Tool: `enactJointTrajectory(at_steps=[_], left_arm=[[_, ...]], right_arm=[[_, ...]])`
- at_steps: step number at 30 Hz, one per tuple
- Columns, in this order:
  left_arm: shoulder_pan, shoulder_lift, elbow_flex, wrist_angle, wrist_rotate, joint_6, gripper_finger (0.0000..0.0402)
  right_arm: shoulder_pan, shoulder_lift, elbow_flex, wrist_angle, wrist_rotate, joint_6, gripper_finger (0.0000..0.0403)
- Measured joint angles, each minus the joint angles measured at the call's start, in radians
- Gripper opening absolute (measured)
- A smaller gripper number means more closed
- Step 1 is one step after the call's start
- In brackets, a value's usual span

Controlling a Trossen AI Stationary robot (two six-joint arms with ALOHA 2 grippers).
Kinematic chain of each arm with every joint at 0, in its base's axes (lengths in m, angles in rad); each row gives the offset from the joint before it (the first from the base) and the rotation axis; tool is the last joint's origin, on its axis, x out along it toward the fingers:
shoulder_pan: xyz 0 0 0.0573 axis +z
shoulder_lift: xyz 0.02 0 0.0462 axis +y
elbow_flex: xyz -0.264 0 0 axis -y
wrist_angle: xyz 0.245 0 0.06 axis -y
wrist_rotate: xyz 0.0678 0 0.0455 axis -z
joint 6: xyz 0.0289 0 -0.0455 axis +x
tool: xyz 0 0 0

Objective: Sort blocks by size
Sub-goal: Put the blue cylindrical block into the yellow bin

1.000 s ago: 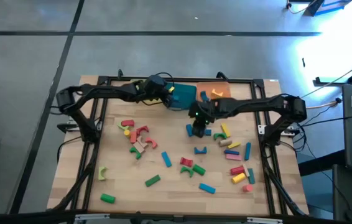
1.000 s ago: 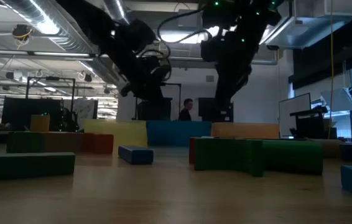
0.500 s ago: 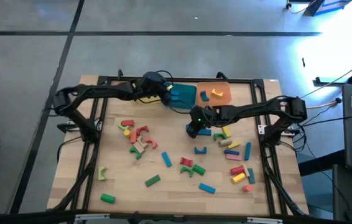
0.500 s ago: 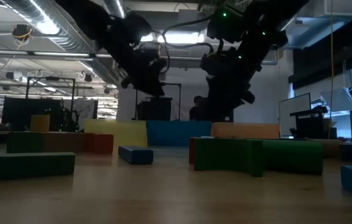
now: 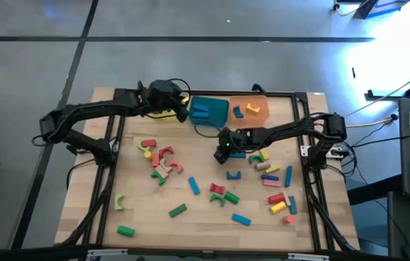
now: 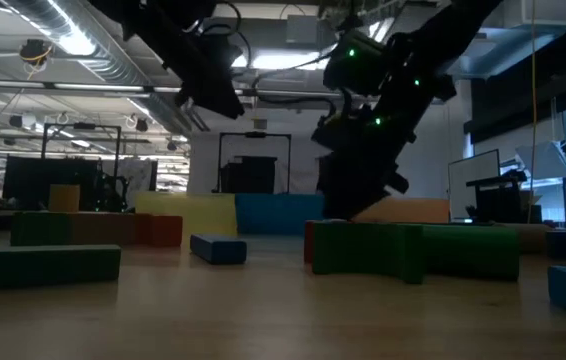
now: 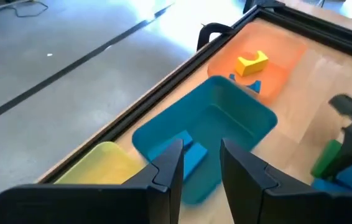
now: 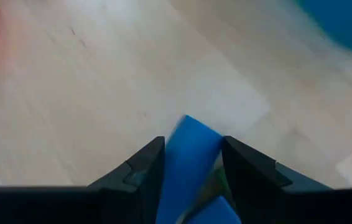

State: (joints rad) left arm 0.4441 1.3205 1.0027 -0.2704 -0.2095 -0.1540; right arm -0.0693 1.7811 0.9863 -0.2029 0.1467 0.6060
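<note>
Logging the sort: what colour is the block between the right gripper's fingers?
Blue block; the right wrist view shows it best.

The table (image 5: 140, 217) was pale, matt wood with visible grain, the teal tray (image 7: 226, 124) smooth plastic, the blocks (image 5: 219, 192) matt painted.

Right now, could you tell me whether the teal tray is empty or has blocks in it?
Not empty: the teal tray holds blue blocks, seen lying inside it in the left wrist view.

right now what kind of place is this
Likely a robotics lab or open workshop: exposed ducts and strip lights overhead, monitors on benches in the background, bare concrete floor around a wooden table framed with black rails.
</note>
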Motion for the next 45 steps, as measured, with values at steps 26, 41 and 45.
enactJointTrajectory(at_steps=[26,41,45], left_arm=[[-0.16,-0.307,0.0,-0.523,0.0,-0.171,0.0077],[-0.345,-0.455,-0.001,-0.844,-0.005,-0.495,0.0068],[-0.375,-0.452,-0.001,-0.84,-0.011,-0.524,0.0068]], right_arm=[[0.005,0.095,0.167,0.198,-0.007,-0.254,0.0137],[-0.161,0.278,0.45,0.495,-0.008,-0.458,0.0143],[-0.199,0.391,0.571,0.514,-0.028,-0.459,0.0144]])
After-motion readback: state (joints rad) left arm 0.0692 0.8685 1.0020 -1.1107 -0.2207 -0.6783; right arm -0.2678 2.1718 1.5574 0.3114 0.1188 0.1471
